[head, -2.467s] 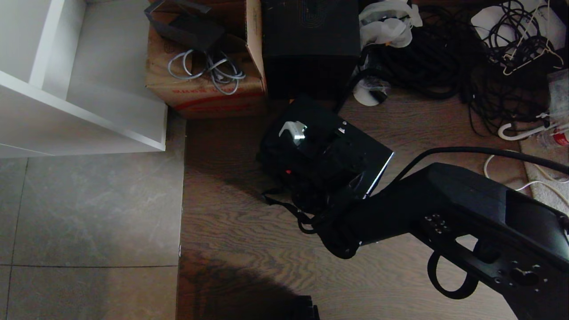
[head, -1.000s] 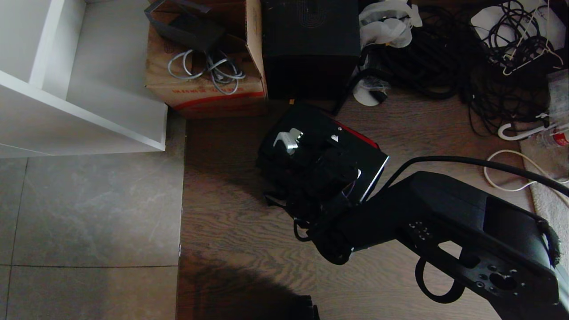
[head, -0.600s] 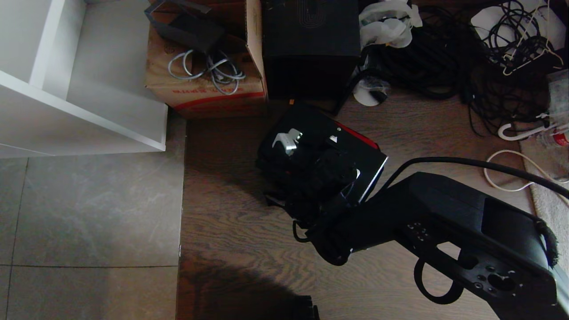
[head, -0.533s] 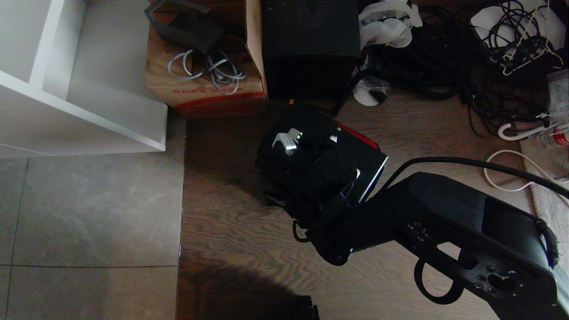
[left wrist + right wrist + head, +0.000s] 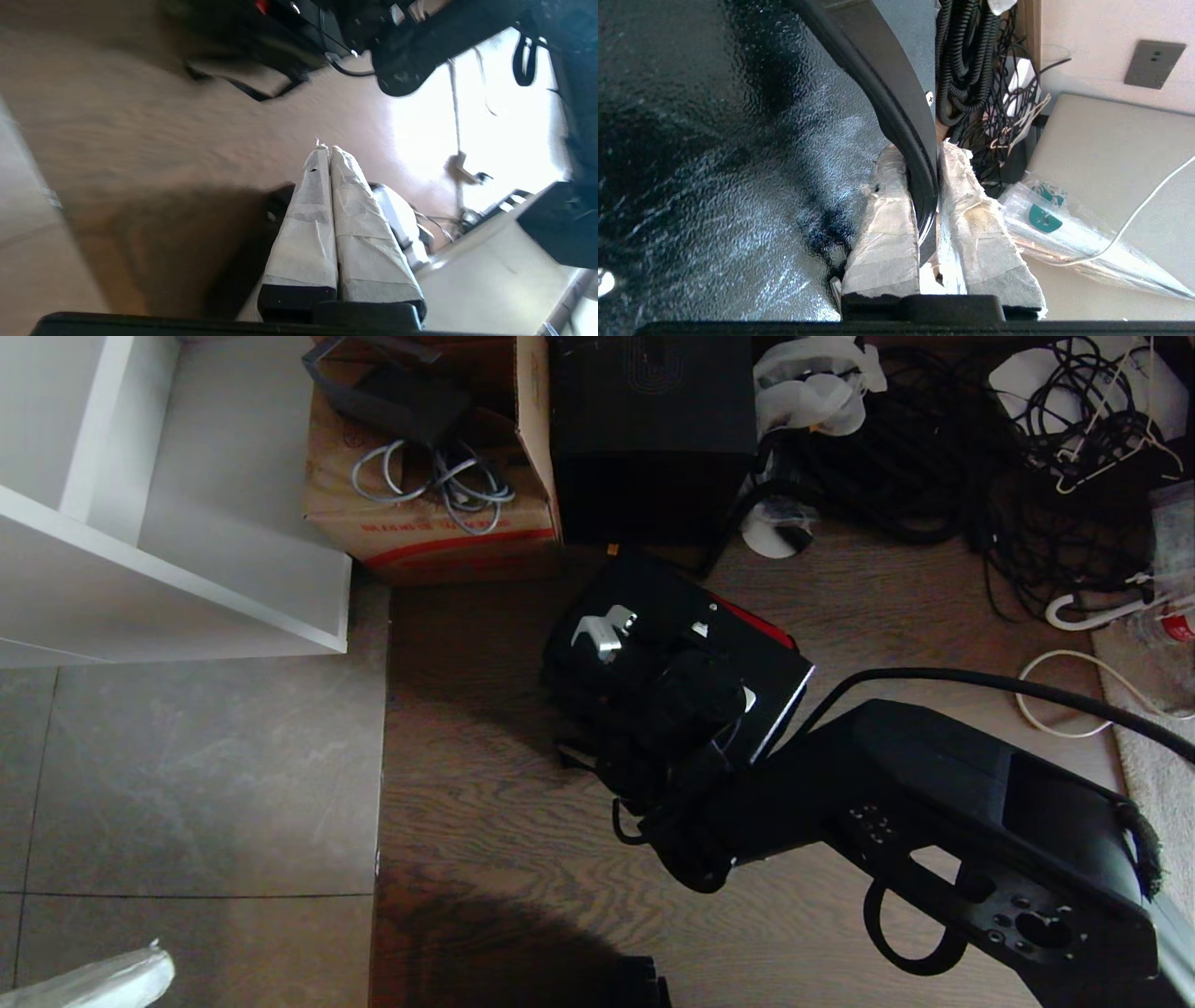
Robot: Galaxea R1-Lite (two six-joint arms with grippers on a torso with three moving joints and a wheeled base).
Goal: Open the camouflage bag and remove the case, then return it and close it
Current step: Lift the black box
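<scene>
The camouflage bag [image 5: 607,695] lies on the wooden floor in the middle of the head view, with its red lid lining [image 5: 752,623] showing at the far side and its black strap [image 5: 588,761] trailing toward me. The black case [image 5: 775,677] with pale edge trim sits in the bag's mouth; how deep, I cannot tell. My right gripper [image 5: 920,156] reaches in from the lower right and is shut on the case's black handle [image 5: 878,60], beside the case's pebbled black face [image 5: 714,140]. My left gripper [image 5: 325,148] is shut and empty, low over the floor at the near left [image 5: 154,971].
A cardboard box [image 5: 429,523] holding grey cables and a tall black box [image 5: 653,429] stand just behind the bag. A white shelf unit [image 5: 187,579] is at the far left. Tangled black cables [image 5: 934,457] and a white cord [image 5: 1055,709] lie on the right.
The taped fingers of my left gripper have come into the head view's near-left corner. Earlier the case shifted slightly and the red lining came into sight; the right arm has since held still.
</scene>
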